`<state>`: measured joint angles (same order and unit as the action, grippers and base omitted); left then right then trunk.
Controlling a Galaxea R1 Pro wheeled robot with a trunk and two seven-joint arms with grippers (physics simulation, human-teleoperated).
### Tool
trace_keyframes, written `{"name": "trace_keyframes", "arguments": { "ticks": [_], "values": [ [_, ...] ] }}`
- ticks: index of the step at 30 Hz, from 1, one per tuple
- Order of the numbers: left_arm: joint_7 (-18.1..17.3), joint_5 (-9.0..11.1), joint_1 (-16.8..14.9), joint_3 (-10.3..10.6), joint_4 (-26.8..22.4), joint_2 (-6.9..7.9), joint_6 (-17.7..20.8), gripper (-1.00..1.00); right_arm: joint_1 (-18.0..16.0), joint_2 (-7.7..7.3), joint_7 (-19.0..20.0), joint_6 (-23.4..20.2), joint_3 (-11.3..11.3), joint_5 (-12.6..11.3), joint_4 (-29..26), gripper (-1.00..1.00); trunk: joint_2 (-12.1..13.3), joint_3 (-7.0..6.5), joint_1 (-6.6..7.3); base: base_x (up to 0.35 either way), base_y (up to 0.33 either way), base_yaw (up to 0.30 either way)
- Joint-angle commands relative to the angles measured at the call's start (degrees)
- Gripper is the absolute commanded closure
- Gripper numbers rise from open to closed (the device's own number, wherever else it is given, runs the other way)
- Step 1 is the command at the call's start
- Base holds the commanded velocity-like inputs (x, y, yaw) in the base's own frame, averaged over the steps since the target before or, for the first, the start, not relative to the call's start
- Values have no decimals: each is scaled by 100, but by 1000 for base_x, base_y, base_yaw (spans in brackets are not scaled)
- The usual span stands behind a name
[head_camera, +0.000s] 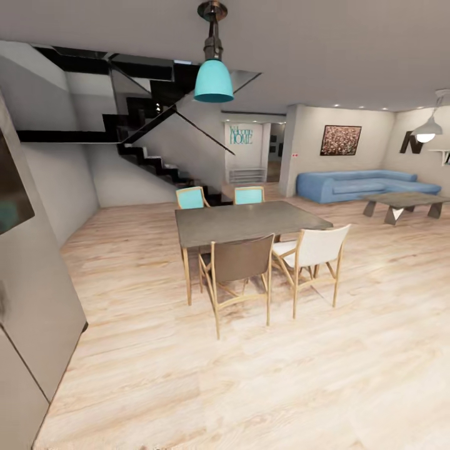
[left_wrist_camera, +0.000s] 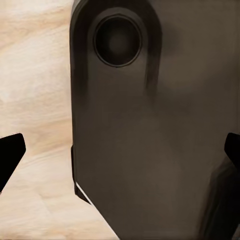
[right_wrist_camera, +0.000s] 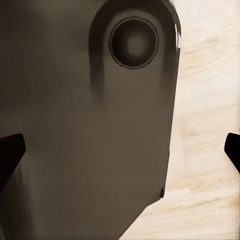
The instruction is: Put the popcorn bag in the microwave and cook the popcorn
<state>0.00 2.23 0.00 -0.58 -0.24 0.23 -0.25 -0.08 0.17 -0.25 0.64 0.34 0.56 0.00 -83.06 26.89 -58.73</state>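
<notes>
The popcorn bag, the microwave and the countertop are out of view; I face a dining and living area. My left gripper (left_wrist_camera: pixel 120 157) is open, its black fingertips (left_wrist_camera: pixel 10 155) wide apart at the picture's edges with nothing between them. It hangs over a dark rounded part of my own body (left_wrist_camera: pixel 130 125) and the wood floor (left_wrist_camera: pixel 35 75). My right gripper (right_wrist_camera: pixel 120 152) is open too, with black fingertips (right_wrist_camera: pixel 10 152) spread over the same kind of dark body part (right_wrist_camera: pixel 90 125) and floor (right_wrist_camera: pixel 205 100).
A grey dining table (head_camera: pixel 250 222) with several chairs (head_camera: pixel 237 265) stands ahead under a teal pendant lamp (head_camera: pixel 213 80). A tall grey panel (head_camera: pixel 31 300) is close at my left. A black staircase (head_camera: pixel 150 156), a blue sofa (head_camera: pixel 356 184) and a coffee table (head_camera: pixel 403 203) lie beyond.
</notes>
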Motion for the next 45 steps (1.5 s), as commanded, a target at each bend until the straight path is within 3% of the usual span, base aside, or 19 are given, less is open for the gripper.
{"name": "trace_keyframes", "arguments": {
  "ticks": [1,20,27,45],
  "values": [
    [0,23,0,-3,-2,1,-2,-100,-1,2,-5,7,4,6,0,-100,-2,4,0,0,0,275],
    [48,25,3,-14,-2,-5,-10,-100,-1,9,-10,15,1,6,0,-100,-2,4,0,0,0,276],
    [52,375,1,-12,-2,3,-10,-100,-1,9,-10,19,1,6,0,-100,-2,4,0,0,0,277],
    [52,428,2,-11,-2,4,-10,-100,-1,9,-10,22,1,6,0,-100,-2,4,0,0,0,277]
  ]
}}
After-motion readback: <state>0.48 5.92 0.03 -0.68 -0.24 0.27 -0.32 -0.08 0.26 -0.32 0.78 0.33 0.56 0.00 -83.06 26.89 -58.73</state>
